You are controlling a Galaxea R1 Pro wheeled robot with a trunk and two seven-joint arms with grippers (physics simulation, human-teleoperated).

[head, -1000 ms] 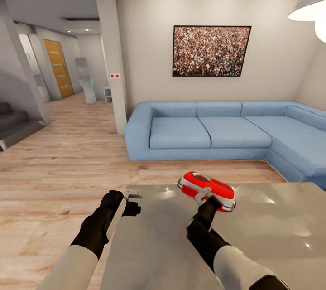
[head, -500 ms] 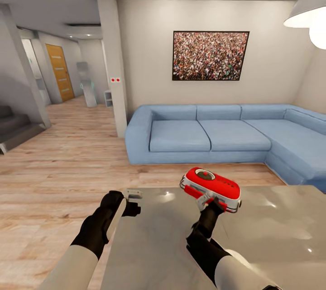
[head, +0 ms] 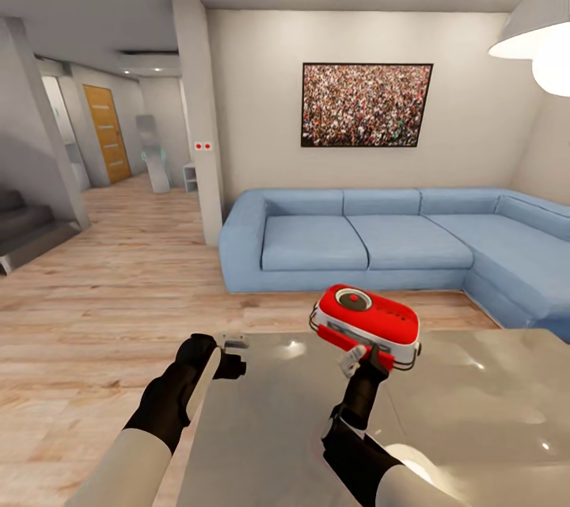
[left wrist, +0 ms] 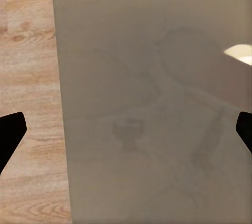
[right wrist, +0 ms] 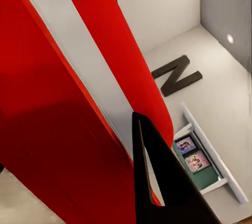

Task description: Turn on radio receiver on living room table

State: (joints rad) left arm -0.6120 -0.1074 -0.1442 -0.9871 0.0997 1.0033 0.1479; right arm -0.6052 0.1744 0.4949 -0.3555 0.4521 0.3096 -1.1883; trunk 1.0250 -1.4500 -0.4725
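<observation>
Head view shows the right pincer (head: 360,356) clamped on the radio receiver (head: 366,323), raised above the desk (head: 475,412); hold level, then press its dial.

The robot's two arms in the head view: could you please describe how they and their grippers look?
Both arms have smooth white forearm shells ending in glossy black wrist sections. The left gripper has small pale metallic fingertips on a black base; the right gripper looks likewise black with a light grey finger. No cables or markings are visible.
</observation>
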